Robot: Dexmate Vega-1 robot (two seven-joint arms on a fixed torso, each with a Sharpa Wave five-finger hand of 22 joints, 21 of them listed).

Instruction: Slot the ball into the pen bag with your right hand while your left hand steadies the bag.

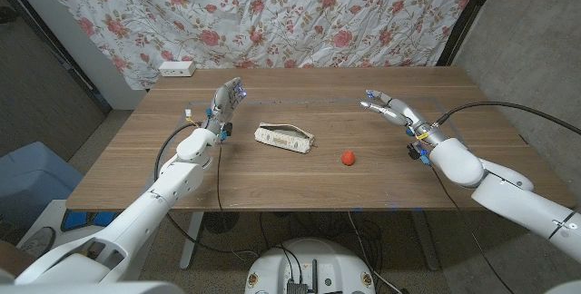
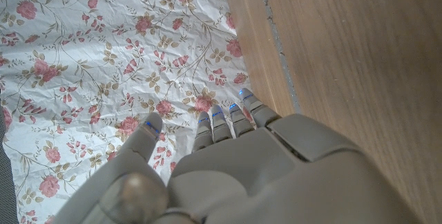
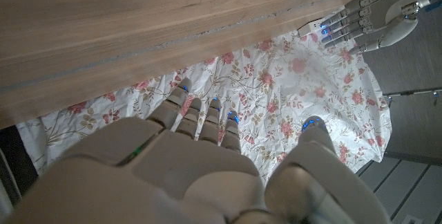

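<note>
Nothing's started: red ball (image 1: 348,158) sits beside the pen bag (image 1: 286,137), left hand (image 1: 224,103) and right hand (image 1: 388,108) both spread, empty.

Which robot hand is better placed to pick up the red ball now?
The right robot hand, probably. The ball lies on its side of the pen bag, which lies between the ball and the left robot hand. Both hands are open and hold nothing.
</note>
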